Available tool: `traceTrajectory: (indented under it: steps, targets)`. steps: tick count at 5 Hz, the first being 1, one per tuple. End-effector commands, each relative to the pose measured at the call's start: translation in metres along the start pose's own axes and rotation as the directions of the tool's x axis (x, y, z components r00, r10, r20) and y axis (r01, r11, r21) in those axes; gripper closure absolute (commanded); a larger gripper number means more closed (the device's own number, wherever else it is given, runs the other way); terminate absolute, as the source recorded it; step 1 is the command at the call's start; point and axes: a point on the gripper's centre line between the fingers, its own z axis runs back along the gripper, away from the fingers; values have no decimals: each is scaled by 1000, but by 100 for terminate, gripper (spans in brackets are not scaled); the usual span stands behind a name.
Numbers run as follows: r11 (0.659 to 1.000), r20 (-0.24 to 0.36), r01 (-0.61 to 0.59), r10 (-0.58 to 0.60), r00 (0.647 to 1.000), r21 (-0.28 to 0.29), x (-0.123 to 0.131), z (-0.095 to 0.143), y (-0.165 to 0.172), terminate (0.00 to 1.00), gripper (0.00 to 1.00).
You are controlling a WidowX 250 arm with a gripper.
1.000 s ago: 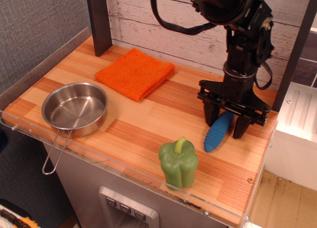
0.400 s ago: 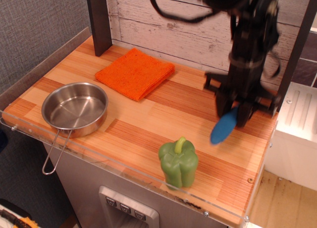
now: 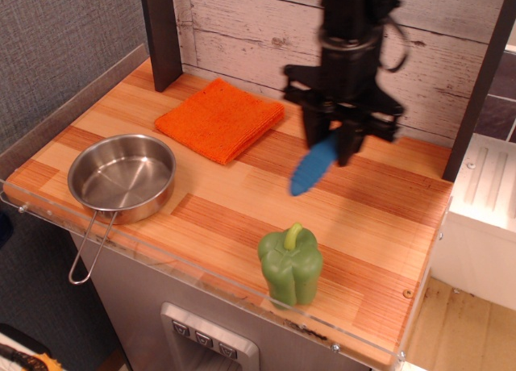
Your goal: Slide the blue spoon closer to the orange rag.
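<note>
The blue spoon (image 3: 312, 168) hangs from my gripper (image 3: 331, 144), its ribbed blue handle pointing down and left just above the wooden counter; its upper end is between the fingers. The gripper is shut on the spoon's upper end, over the middle of the counter. The orange rag (image 3: 220, 118) lies flat at the back left, a short way left of the spoon.
A steel pan (image 3: 122, 177) with a wire handle sits at the front left. A green pepper (image 3: 290, 265) stands near the front edge. A dark post (image 3: 160, 34) and the plank wall bound the back. The counter (image 3: 379, 218) ends at the right.
The gripper has closed on the spoon at the right side, lifted it off the counter and carried it left toward the rag.
</note>
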Motion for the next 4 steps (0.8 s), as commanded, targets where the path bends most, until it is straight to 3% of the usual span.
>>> traceTrajectory:
  steps: [1,4]
  targets:
    - [999,-3,-15,15,1000,43,-11,-3,44,0,100]
    - [996,-91,-52,58,994,70,-27,-42,75,0,100]
